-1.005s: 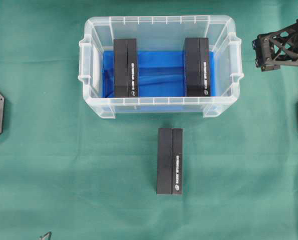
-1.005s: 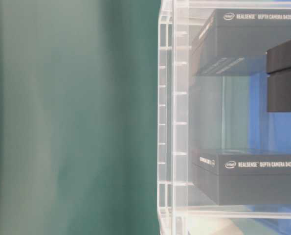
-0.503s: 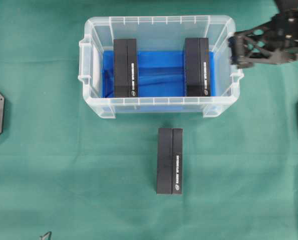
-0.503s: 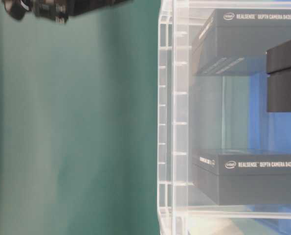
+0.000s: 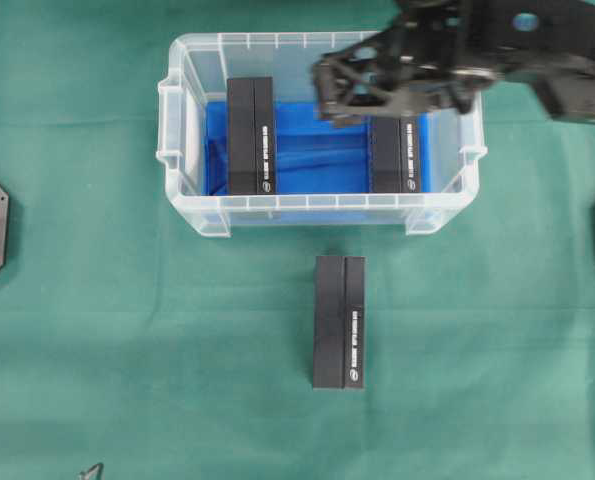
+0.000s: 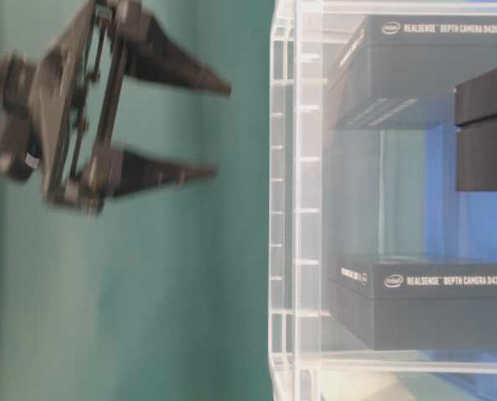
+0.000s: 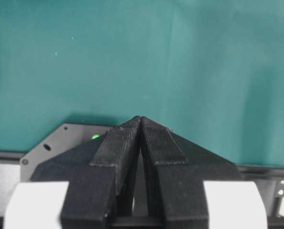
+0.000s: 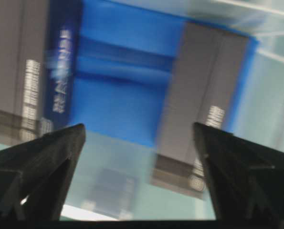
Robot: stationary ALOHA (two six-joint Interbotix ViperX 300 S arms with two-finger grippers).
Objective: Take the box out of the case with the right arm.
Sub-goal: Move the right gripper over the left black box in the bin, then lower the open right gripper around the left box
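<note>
Above the clear plastic case (image 5: 322, 215) with its blue-lined floor, my right tool (image 5: 327, 95) hangs wide and empty. The left-hand black rectangular box (image 5: 397, 150) lies inside; next I lower and straddle it.

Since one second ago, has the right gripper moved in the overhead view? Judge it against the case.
Yes. The right gripper has swung leftward: it was beyond the right end of the case, and now hangs above its interior, jaws open, over the right-hand box.
</note>
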